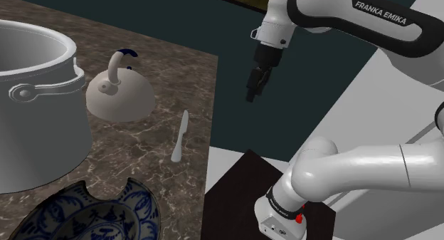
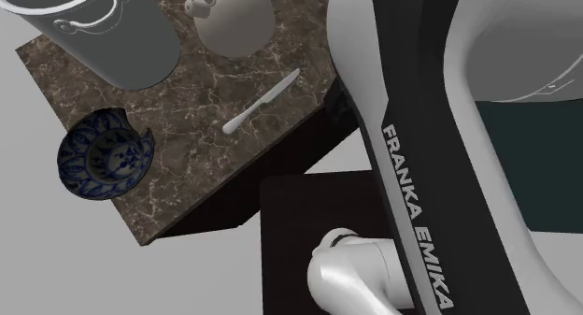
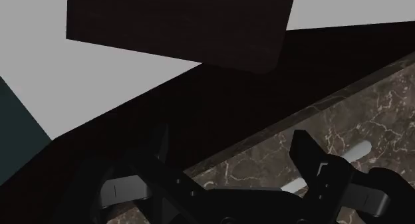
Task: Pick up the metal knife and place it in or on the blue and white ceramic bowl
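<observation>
Knife (image 1: 181, 137) lies mid-frame on the counter (image 1: 131, 149), bowl (image 1: 85, 216) lower left, gripper (image 1: 252, 95) hanging upper right, fingers (image 3: 307, 153) seemingly spread.

arm (image 1: 370, 21): raised, elbow bent | tool (image 1: 254, 87): pointing down, jaws parted, empty

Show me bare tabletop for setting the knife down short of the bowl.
Bare marble lies between the knife and the bowl, running to the table edge facing the stand. It is crowded beyond the knife, where pot and kettle sit close together.
</observation>
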You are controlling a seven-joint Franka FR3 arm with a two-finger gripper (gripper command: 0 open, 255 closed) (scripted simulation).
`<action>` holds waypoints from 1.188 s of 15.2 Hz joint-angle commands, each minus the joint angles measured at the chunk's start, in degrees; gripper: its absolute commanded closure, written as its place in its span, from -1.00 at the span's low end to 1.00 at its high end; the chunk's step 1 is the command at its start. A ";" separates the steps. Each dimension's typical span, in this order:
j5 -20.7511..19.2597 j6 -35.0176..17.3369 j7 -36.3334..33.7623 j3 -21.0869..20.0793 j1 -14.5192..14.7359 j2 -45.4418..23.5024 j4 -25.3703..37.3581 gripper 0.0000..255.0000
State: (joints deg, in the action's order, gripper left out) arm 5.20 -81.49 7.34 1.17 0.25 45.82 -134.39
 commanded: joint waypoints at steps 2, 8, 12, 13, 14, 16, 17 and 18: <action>1.33 -1.12 -3.97 -1.95 -0.54 0.38 -0.94 -1.00; 8.74 -8.88 -27.17 -14.32 -4.22 -0.93 -3.65 -1.00; 11.98 -14.68 -42.44 -22.70 -7.39 -5.18 -2.67 -1.00; 12.45 -16.15 -46.28 -24.77 -8.34 -6.62 -2.10 -1.00; 12.74 -17.62 -50.14 -26.84 -9.36 -8.19 -1.41 -1.00; 12.82 -20.47 -57.93 -30.99 -11.69 -11.71 0.32 -1.00; 12.58 -21.84 -61.87 -33.08 -13.01 -13.63 1.34 -1.00; 12.13 -23.17 -65.87 -35.18 -14.41 -15.67 2.46 -1.00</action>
State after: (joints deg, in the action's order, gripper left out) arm 17.61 -103.15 -53.78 -31.62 -12.75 32.38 -133.22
